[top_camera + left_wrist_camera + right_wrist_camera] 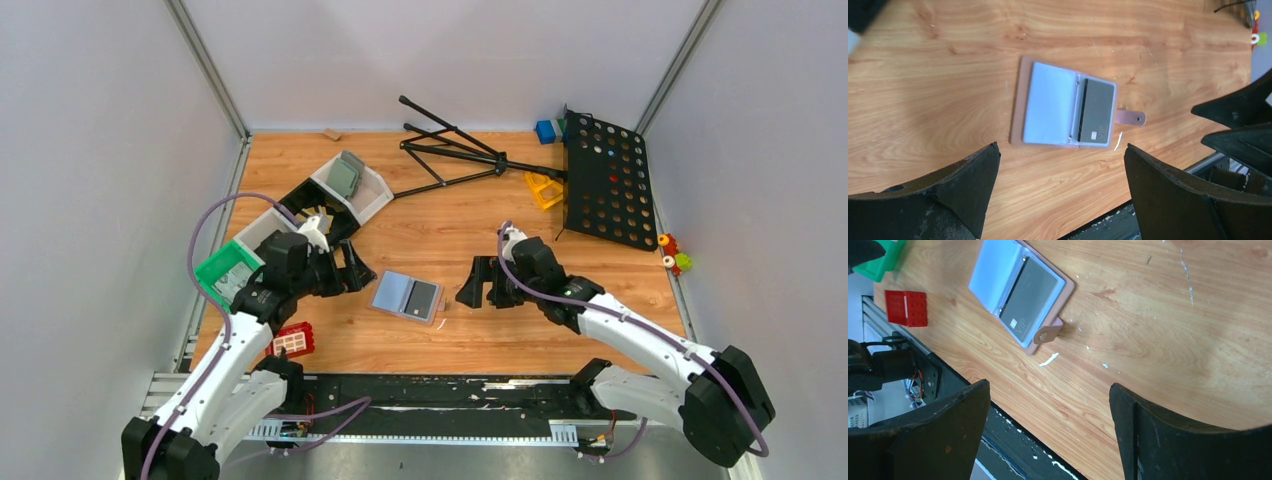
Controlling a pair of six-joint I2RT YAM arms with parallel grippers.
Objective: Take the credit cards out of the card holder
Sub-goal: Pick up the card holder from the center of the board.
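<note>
1 card holder [1048,107] shows 1 credit card [1095,112] between 2 end effectors [355,268] [483,284].

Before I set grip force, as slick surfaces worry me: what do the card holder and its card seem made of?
The card holder: probably faux leather, matte salmon-tan cover with a snap tab; its pale blue-grey inner sleeves look like thin flexible plastic with a slight sheen. The credit card: likely rigid smooth plastic, flat, dark, with a black stripe and pale print.

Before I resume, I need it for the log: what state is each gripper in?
Left gripper: open, holding nothing.
Right gripper: open, holding nothing.
</note>
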